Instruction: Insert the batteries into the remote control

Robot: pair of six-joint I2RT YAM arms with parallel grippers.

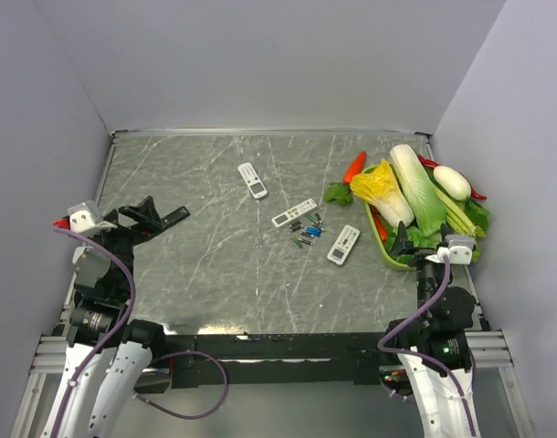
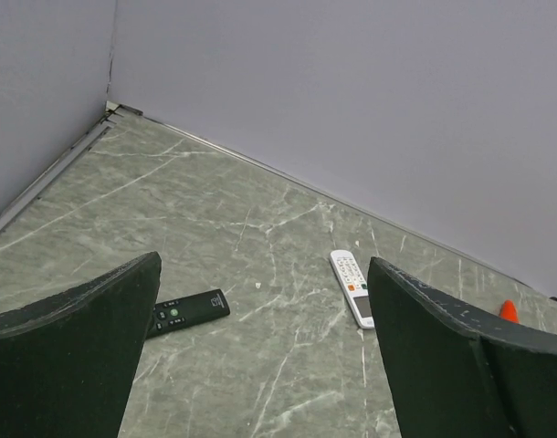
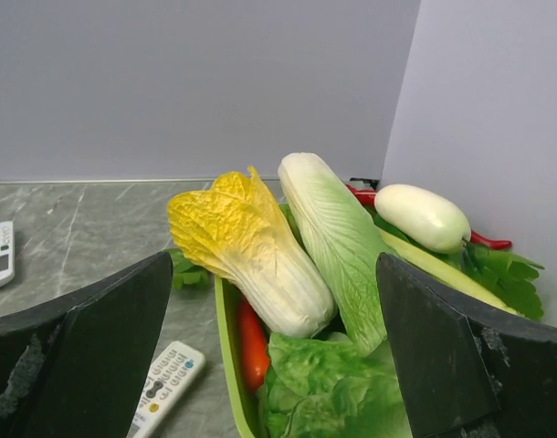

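The left gripper [image 1: 159, 214] hangs over the near left part of the marbled table [image 1: 215, 283] with its jaws spread as wide as they go and nothing between them. Its own camera shows only bare tabletop in the gap, with a black remote [image 2: 187, 312] just past the left finger and a small white remote [image 1: 253, 180] farther out. The right gripper [image 1: 412, 245] is likewise fully open and holds nothing. It sits at the near end of the green tray [image 1: 380, 246], with a yellow-tipped napa cabbage [image 1: 381, 187], a pale green cabbage [image 1: 417, 190], a white cucumber-like vegetable [image 1: 452, 181] and a carrot [image 3: 252, 345] ahead of it. The remote control [image 1: 343, 245] lies just beside the tray's left rim, buttons and light blue patch facing up. Its long axis runs diagonally, the near end angled left and the far end pointing toward the tray. The batteries [image 1: 306, 234] are scattered loose on the table just to its left, between it and a longer slim white remote [image 1: 294, 213]. Most of these green, blue and dark cells lie roughly across that diagonal. Neither gripper touches the remote control or the batteries.
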